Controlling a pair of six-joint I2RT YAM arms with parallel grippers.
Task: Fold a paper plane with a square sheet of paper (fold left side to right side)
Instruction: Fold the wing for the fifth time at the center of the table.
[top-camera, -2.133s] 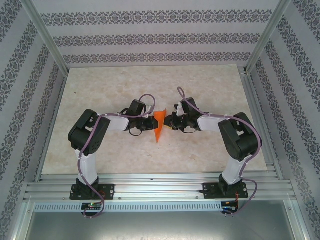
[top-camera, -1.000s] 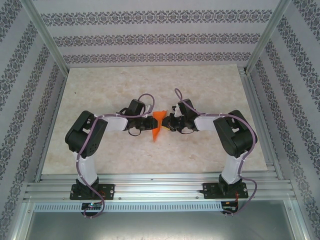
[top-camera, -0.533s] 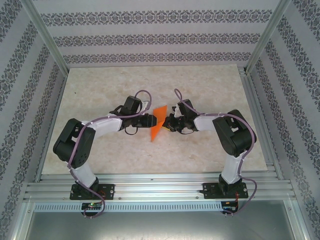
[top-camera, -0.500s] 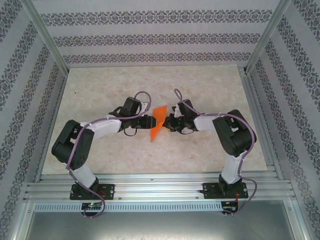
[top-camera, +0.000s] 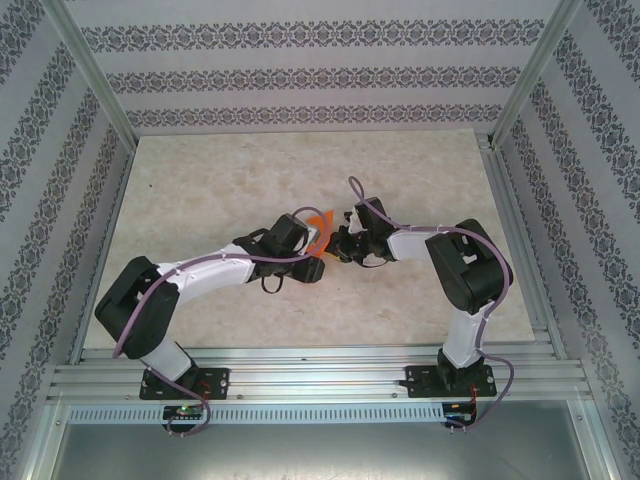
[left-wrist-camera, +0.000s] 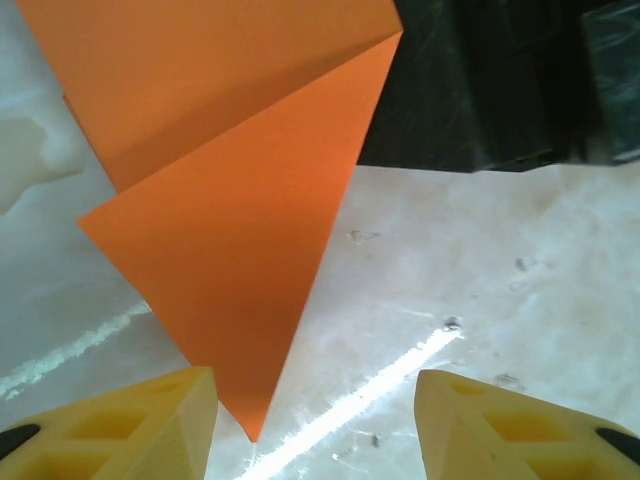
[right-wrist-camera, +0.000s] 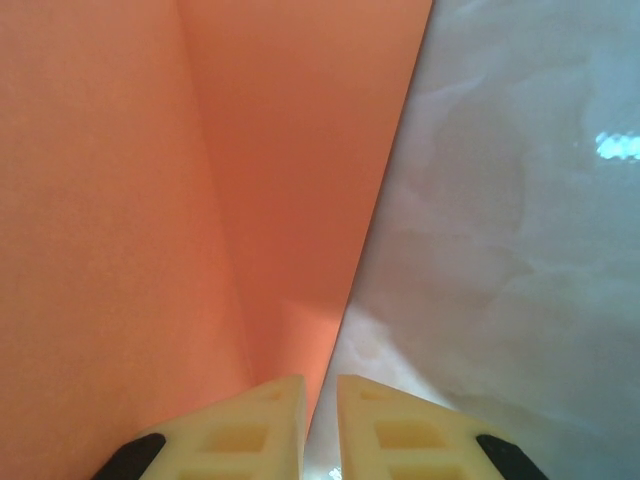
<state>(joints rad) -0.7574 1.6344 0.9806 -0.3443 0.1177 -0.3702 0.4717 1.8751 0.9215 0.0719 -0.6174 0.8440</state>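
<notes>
Step, likely: creasing the orange paper (left-wrist-camera: 240, 250), left side over right.
Left claw (left-wrist-camera: 312, 392): gaping beside the paper's tip.
Right claw (right-wrist-camera: 320, 400): slightly open at the paper's edge.
Next, probably: pressing along the crease.

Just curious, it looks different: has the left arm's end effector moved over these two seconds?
Yes. The left end effector has shifted toward the table's front edge, and now sits over the orange paper.

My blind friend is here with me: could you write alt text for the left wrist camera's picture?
A folded orange paper points its sharp tip toward the gap between the two yellow fingertips of the left gripper, which stand apart. A pale marbled table lies beneath, with dark machinery at top right.
</notes>
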